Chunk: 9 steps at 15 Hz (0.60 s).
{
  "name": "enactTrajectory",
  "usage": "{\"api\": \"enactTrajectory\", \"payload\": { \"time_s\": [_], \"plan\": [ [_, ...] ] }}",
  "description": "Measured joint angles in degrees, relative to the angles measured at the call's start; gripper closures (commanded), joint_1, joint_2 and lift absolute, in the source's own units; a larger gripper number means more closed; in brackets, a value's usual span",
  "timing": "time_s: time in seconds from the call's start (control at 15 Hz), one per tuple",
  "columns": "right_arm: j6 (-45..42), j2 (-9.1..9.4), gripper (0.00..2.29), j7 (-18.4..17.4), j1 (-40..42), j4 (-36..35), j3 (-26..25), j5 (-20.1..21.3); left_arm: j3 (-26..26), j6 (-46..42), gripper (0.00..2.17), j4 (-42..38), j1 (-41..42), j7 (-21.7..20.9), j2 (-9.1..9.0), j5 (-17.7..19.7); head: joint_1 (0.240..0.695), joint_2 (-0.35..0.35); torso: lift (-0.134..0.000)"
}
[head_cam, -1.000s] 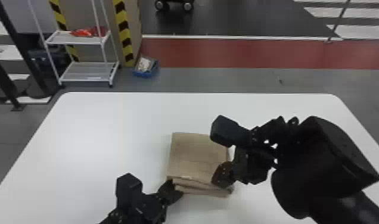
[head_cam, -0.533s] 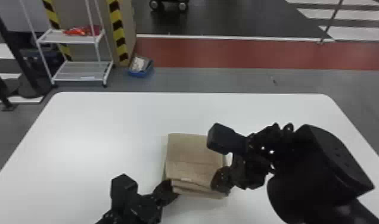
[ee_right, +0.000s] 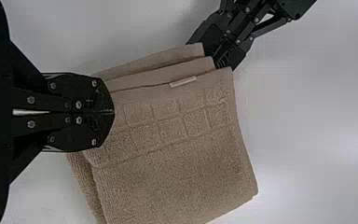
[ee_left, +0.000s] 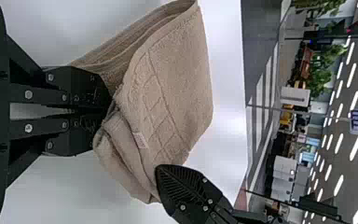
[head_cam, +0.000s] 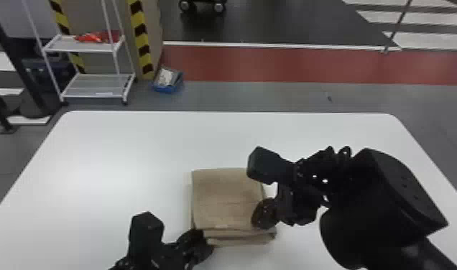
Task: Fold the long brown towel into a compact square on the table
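The brown towel (head_cam: 226, 201) lies on the table as a small, thick folded stack, its layered edges toward the robot. My left gripper (head_cam: 203, 240) is at the stack's near left corner. In the left wrist view the left gripper (ee_left: 103, 112) is shut on the towel's layered corner (ee_left: 168, 88). At the near right part of the stack stands my right gripper (head_cam: 262, 214). The right wrist view has the right gripper (ee_right: 109, 112) with its fingers together, over the towel (ee_right: 177, 163) beside its woven border; whether cloth is pinched between them is hidden.
The white table (head_cam: 123, 143) extends around the towel on all sides. Beyond its far edge, on the floor, stand a white shelf rack (head_cam: 91, 86) and a blue bin (head_cam: 166, 86).
The head view has shifted slightly, moving the whole scene a little leftward. Against the table, the towel and the left gripper have shifted slightly toward the robot, while the right gripper stays in nearly the same place.
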Motion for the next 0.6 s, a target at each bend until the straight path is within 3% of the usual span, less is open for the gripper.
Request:
{"api": "enactTrajectory", "payload": {
  "time_s": [0.6],
  "plan": [
    [-0.78, 2.2, 2.13, 0.0, 0.68, -0.78, -0.77, -0.69, 0.53, 8.2, 0.03, -4.35, 0.34, -3.08, 0.0, -2.48, 0.695, 0.009, -0.123]
  ]
}}
